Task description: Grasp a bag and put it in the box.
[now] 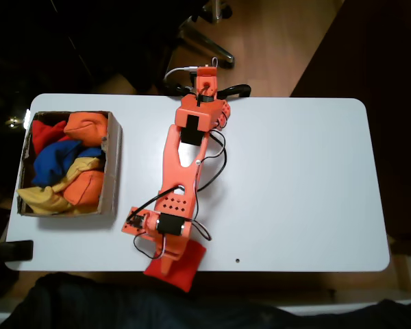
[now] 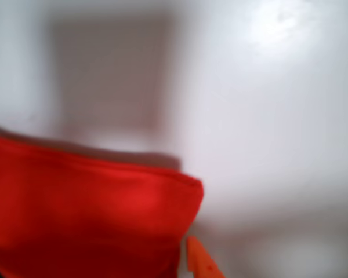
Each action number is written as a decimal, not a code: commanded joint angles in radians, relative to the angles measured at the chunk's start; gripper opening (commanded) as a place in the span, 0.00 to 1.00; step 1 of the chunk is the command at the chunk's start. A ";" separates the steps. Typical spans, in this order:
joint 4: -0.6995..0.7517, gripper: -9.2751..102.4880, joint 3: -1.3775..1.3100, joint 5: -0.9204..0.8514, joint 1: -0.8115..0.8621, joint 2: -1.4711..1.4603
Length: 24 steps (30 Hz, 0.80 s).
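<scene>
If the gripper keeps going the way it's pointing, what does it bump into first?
Most likely the red bag. In the fixed view the gripper points toward the table's near edge and already sits over the bag; the wrist view shows the bag right at a fingertip. Contact is unclear.

You have a white rectangular worktop (image 1: 294, 185) with rounded corners, set over a brown wooden floor (image 1: 274, 48). At its left side in the fixed view lies a heap of soft fabric beanbags: two orange ones (image 1: 88, 127) (image 1: 82, 186), a blue one (image 1: 58, 159) between them, and yellow ones (image 1: 44, 199) low in the pile. A small dark dot (image 1: 238, 260) marks the worktop near its lower edge.
</scene>
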 commanded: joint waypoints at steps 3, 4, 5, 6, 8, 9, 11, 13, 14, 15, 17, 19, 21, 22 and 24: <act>-0.014 0.72 -0.051 0.003 0.003 -0.005; -0.014 0.72 -0.054 0.003 0.003 -0.011; -0.014 0.72 -0.057 0.003 0.002 -0.018; -0.014 0.72 -0.060 0.003 0.002 -0.025; -0.014 0.72 -0.064 0.003 0.002 -0.034; -0.014 0.72 -0.066 0.003 0.002 -0.038; -0.014 0.72 -0.067 0.003 0.002 -0.043; -0.014 0.72 -0.071 0.003 0.002 -0.048; -0.014 0.72 -0.071 0.003 0.002 -0.049; -0.014 0.72 -0.071 0.002 0.000 -0.052; -0.014 0.72 -0.071 0.000 -0.002 -0.055; -0.012 0.71 -0.071 0.000 -0.005 -0.058; -0.009 0.71 -0.071 -0.005 -0.006 -0.063; -0.009 0.68 -0.071 -0.008 -0.006 -0.066; -0.008 0.63 -0.072 -0.018 -0.008 -0.069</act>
